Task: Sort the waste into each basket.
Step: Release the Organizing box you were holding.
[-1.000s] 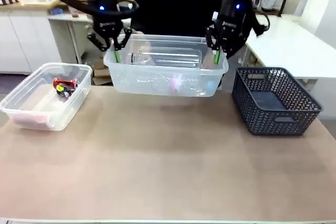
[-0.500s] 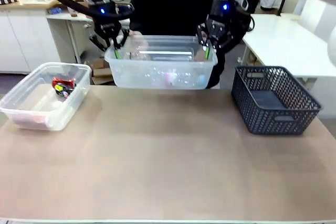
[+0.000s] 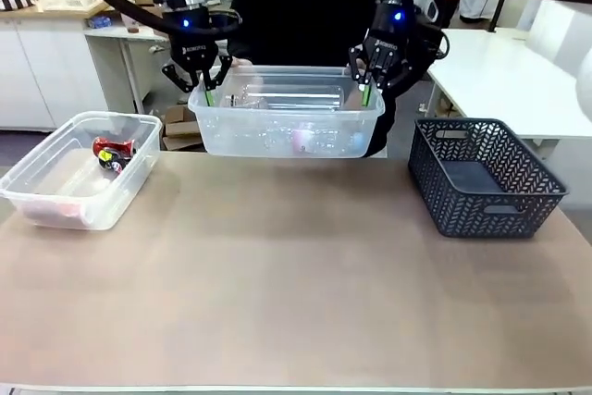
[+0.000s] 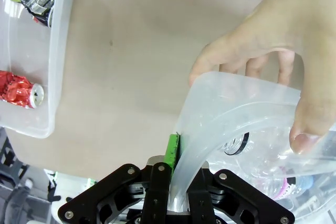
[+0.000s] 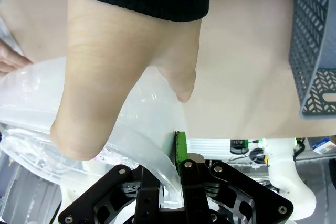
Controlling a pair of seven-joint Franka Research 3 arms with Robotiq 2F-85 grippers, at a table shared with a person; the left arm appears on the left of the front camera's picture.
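A clear tub (image 3: 239,136) hangs in the air over the table's far edge with clear plastic bottles (image 3: 294,99) lying in it. My left gripper (image 3: 206,92) is shut on its left rim, my right gripper (image 3: 365,92) on its right rim. In the left wrist view the gripper (image 4: 178,153) pinches the rim beside a person's hand (image 4: 262,61) that grips the tub's corner; a bottle (image 4: 262,174) shows through the wall. In the right wrist view the gripper (image 5: 176,150) clamps the rim under the person's other hand (image 5: 121,77). A second clear tub (image 3: 55,205) at the left holds red and black cans (image 3: 113,151).
A dark lattice basket (image 3: 486,178) stands on the table at the right and looks empty. The person in black stands right behind the lifted tub. Bare brown tabletop (image 3: 296,275) spreads across the middle and front.
The lifted tub has moved away from me toward the person, and slightly left, carried by both grippers. The person's hands now hold its far corners.
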